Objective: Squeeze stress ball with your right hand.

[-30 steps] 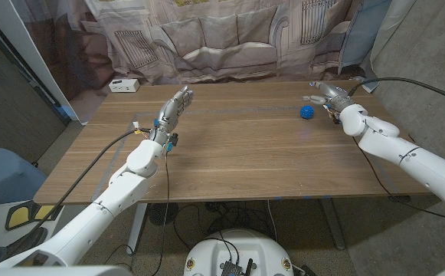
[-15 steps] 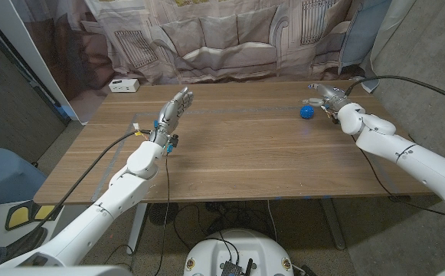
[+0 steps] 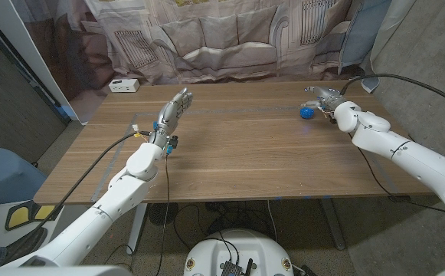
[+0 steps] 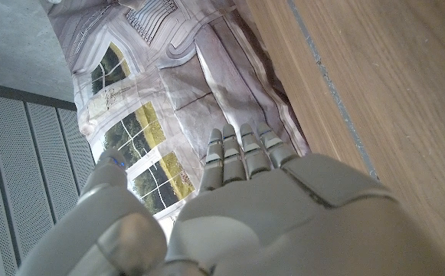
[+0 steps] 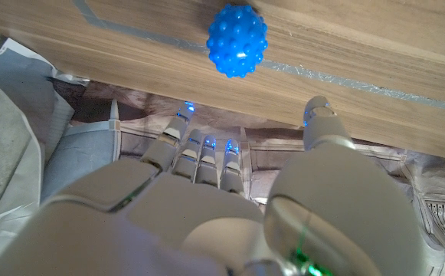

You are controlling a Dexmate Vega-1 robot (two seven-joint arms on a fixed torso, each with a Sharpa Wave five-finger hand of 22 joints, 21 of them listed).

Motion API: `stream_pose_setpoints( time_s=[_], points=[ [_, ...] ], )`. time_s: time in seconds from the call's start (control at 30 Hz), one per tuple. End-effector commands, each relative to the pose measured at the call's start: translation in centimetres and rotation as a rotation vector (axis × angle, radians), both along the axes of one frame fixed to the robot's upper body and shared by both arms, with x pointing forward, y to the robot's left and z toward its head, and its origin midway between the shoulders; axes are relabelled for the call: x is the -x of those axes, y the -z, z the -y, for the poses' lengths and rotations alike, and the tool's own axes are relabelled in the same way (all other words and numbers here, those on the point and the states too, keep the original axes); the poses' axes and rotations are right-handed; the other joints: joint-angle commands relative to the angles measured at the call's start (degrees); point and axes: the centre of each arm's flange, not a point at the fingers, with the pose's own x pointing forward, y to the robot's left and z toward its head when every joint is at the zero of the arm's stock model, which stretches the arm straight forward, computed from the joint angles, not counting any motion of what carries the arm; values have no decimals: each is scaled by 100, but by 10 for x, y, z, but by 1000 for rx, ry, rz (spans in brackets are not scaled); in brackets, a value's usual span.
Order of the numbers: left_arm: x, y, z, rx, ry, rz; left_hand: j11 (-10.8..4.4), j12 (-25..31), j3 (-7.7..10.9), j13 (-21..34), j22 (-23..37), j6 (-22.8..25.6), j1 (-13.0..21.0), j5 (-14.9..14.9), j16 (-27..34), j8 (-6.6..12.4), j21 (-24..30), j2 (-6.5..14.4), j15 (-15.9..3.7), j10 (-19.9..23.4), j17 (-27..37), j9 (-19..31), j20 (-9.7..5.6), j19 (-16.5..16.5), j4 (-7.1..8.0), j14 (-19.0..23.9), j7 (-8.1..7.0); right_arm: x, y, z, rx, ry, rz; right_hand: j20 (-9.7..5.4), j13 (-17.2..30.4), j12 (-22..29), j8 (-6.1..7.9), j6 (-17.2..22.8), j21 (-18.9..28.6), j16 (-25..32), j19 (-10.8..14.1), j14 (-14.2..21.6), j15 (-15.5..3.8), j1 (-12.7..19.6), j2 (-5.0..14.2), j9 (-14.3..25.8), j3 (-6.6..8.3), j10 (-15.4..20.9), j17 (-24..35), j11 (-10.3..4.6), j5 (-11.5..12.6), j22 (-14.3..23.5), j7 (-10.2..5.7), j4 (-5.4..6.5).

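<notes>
While the right hand (image 3: 323, 97) hovers, fingers (image 5: 195, 149) spread and empty, the blue ball (image 3: 305, 112) sits just beside them near the bench's (image 3: 230, 153) far right corner.

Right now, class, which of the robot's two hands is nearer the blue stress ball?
The right hand, open beside the blue knobbly stress ball at the table's far right; the left hand waits far across the table.

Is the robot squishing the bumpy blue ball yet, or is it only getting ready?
Only getting ready. Done: the right hand is up beside the blue ball, which sits on the table. In hand: the wrist view shows its fingers spread open, with a gap between them and the ball, so nothing is held. Left: closing around the ball and squeezing. The left hand waits open, far from the ball.
</notes>
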Motion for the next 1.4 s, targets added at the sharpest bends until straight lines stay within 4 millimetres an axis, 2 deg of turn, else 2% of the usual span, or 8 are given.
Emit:
stream_pose_setpoints(
  time_s=[0.03, 0.07, 0.13, 0.4, 0.63, 0.9, 1.4],
  points=[
    [2, 0, -2, -4, -2, -7, 0, -17, 13, -4, 25, 33, 48, -23, -9, -14, -14, 23, 19, 58, 14, 33, 15, 31, -1, 59, 7, -11, -1, -5, 16, 7, -75, -68, 21, 30, 64, 67, 92, 51, 302, 192, -24, 248, -42, 28, 108, 118, 16, 28, 33, 16, 134, 18],
    [2, 0, -2, -6, -2, -6, -3, -17, 13, -4, 25, 35, 48, -23, -10, -14, -14, 24, 17, 58, 14, 33, 15, 30, -1, 56, 7, -12, -1, -5, 16, 9, -80, -94, 23, 43, 87, 145, 123, 59, 457, 254, -29, 332, -72, 32, 138, 162, 20, 50, 29, 18, 180, 34],
    [2, 0, -2, -7, -1, -6, 4, -18, 13, -4, 25, 36, 48, -23, -9, -15, -16, 25, 19, 62, 14, 34, 20, 27, 0, 60, 7, -13, -1, -5, 18, 10, -83, -107, 26, 78, 105, 210, 134, 66, 559, 309, -26, 396, -91, 34, 164, 260, 23, 33, 27, 16, 232, 43],
    [2, -2, -3, -7, 0, -4, -9, -22, 13, -4, 25, 47, 48, -24, -10, -17, -18, 28, 16, 66, 15, 34, 25, 23, 1, 64, 1, -16, -1, -5, 25, 24, -96, -91, 35, 142, 144, 357, 109, 77, 621, 404, -51, 504, -113, 38, 213, 443, 30, 5, 28, 12, 208, 56],
    [0, -1, -1, -8, 3, -7, -10, -28, 13, -5, 25, 59, 48, -24, -12, -16, -20, 30, 17, 62, 15, 34, 33, 18, 2, 64, -6, -18, -2, -5, 22, 30, -113, -234, 45, 191, 171, 508, 147, 113, 897, 606, -133, 648, -142, 39, 281, 626, 37, 48, 33, 14, 242, 72],
    [-1, 1, 1, -5, 6, -8, -5, -31, 13, -5, 26, 62, 48, -24, -13, -20, -22, 32, 16, 69, 15, 34, 37, 15, 4, 64, -6, -22, -4, -4, 24, 38, -115, -277, 50, 205, 177, 565, 154, 132, 1001, 700, -128, 694, -148, 40, 309, 688, 45, 36, 37, 14, 256, 84],
    [-3, 2, 2, 2, -2, -12, -8, -40, 11, -4, 26, 68, 47, -25, -18, -28, -25, 35, 27, 76, 16, 35, 42, 6, 5, 61, -5, -37, 0, 2, 34, 73, -132, -320, 54, 232, 175, 631, 112, 141, 1020, 796, -178, 751, -169, 38, 345, 809, 59, 2, 42, 16, 191, 99]
  ],
)
